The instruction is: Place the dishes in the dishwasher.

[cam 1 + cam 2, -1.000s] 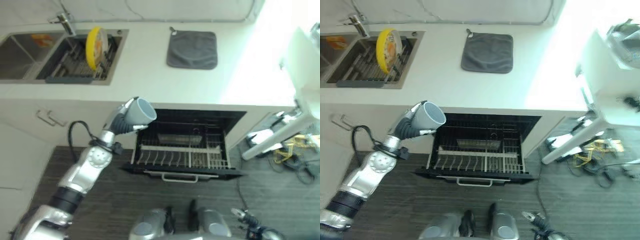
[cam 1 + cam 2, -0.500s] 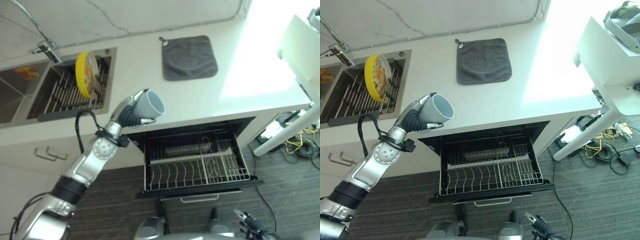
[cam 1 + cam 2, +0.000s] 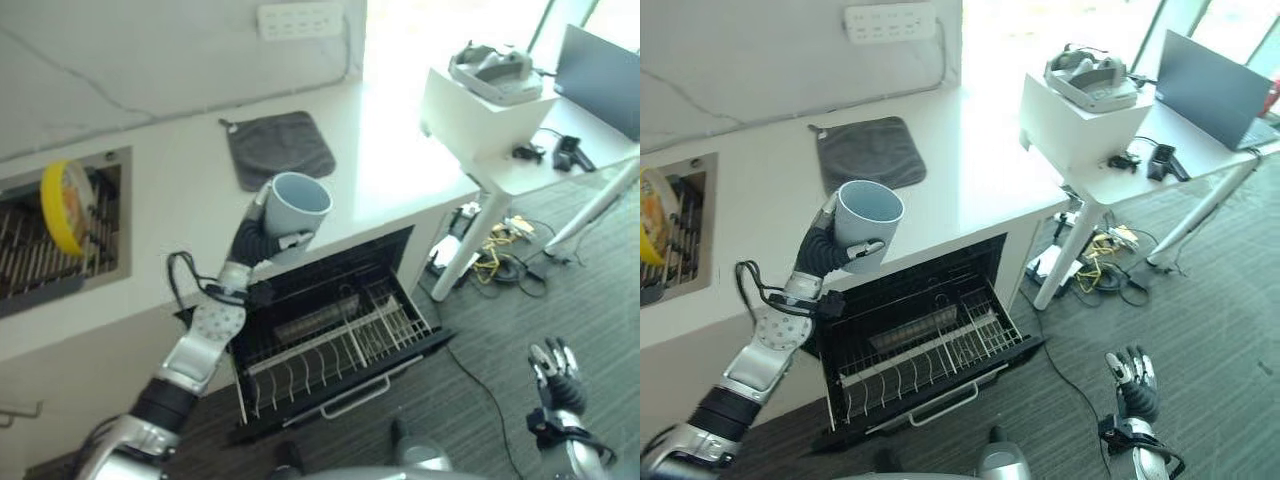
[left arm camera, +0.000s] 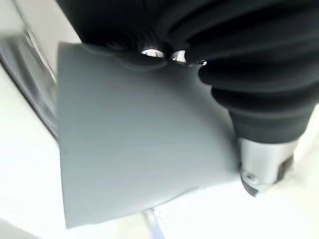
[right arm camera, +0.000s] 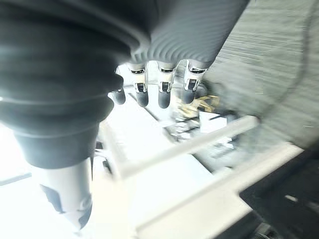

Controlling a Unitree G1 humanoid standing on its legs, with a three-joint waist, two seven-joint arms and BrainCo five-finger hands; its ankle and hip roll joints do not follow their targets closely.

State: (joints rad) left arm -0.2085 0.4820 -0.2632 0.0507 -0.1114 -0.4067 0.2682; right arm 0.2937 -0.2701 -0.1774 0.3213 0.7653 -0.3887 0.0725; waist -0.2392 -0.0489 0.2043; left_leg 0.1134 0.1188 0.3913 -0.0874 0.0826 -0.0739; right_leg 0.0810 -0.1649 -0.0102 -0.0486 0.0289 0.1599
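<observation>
— Left hand, what's it doing?
— Fingers are curled round a grey mug. The mug is held in the air, mouth up and tipped a little, above the front edge of the counter and over the dishwasher.

— And the dishwasher?
— Its drawer is pulled out below the counter. A wire rack sits inside, with rows of tines towards the front and nothing I can make out resting in them.

— Any other dishes near the dishwasher?
— A yellow plate stands on edge in the sink, well to the left of the dishwasher. Its face has some orange on it.

— What lies on the counter?
— A dark grey cloth, flat, behind the mug and above the dishwasher, near the wall. A white socket strip is on the wall behind it.

— Right hand?
— Right hand is low, well to the right of the dishwasher, over the grey floor. Fingers are straight and spread, holding nothing. Its own wrist view shows the same, fingers in a relaxed row.

— Anything else right of the dishwasher?
— A white table stands just beside the counter's end, with a headset on it and a laptop further right. Loose cables lie on the floor beneath the table.
</observation>
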